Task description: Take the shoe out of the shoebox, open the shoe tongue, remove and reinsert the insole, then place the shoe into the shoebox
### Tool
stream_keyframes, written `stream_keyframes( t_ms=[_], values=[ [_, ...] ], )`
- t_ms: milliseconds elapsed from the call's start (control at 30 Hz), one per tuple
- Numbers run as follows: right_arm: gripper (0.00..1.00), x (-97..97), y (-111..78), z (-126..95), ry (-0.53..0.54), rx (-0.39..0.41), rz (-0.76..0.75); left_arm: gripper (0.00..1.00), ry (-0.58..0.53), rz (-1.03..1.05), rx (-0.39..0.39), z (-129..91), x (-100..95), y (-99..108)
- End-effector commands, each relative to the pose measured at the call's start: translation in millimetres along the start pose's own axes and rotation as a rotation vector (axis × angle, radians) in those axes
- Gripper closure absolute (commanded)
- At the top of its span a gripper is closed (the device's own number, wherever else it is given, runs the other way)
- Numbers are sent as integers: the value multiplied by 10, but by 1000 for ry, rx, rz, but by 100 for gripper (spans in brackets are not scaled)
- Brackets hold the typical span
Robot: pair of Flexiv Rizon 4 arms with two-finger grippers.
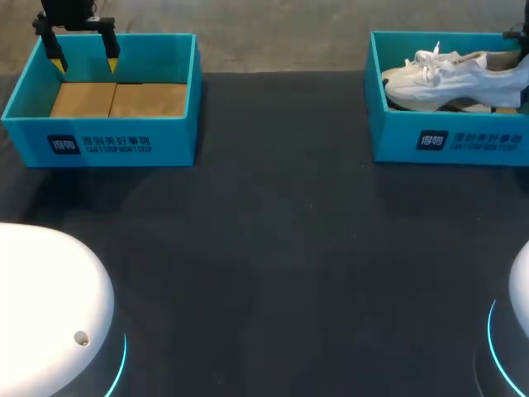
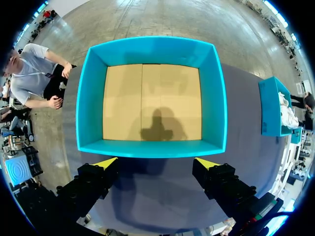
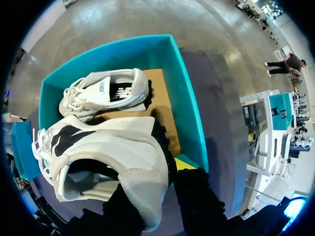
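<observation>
The right gripper (image 3: 162,182) is clamping a white shoe (image 3: 113,147) by its heel above the teal shoebox (image 3: 184,108) at the table's far right corner. The left gripper (image 2: 156,161) is hovering, fingers apart, over a second box (image 2: 91,98) at the far left corner.

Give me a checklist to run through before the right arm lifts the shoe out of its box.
1. Right gripper shut on the heel of the nearer white sneaker with dark side panels: ok.
2. That sneaker free of the second white sneaker lying beyond it: cannot tell.
3. Its loose white laces clear of the teal cardboard shoebox wall: cannot tell.
4. Left gripper open, ready to assist: ok.
5. Left gripper near the shoe: not ok, it hovers at the other, empty teal shoebox.
</observation>
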State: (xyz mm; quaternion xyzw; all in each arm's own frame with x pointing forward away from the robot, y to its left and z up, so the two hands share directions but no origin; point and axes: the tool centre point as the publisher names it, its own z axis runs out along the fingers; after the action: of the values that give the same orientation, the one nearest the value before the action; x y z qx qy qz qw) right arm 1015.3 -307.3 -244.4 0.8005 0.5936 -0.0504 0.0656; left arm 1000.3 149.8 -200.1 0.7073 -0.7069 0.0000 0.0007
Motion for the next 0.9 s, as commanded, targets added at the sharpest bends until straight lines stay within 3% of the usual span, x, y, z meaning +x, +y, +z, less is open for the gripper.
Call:
stream_keyframes(
  t_ms=[33,367,900],
  values=[
    [100,21,-168,-388,-5,-26,6,0,-1,0,0,-2,0,1],
    [100,36,-292,-540,-34,-41,36,0,-1,0,0,-2,0,1],
    [100,-209,-248,-399,-42,-38,29,0,-1,0,0,-2,0,1]
  ],
)
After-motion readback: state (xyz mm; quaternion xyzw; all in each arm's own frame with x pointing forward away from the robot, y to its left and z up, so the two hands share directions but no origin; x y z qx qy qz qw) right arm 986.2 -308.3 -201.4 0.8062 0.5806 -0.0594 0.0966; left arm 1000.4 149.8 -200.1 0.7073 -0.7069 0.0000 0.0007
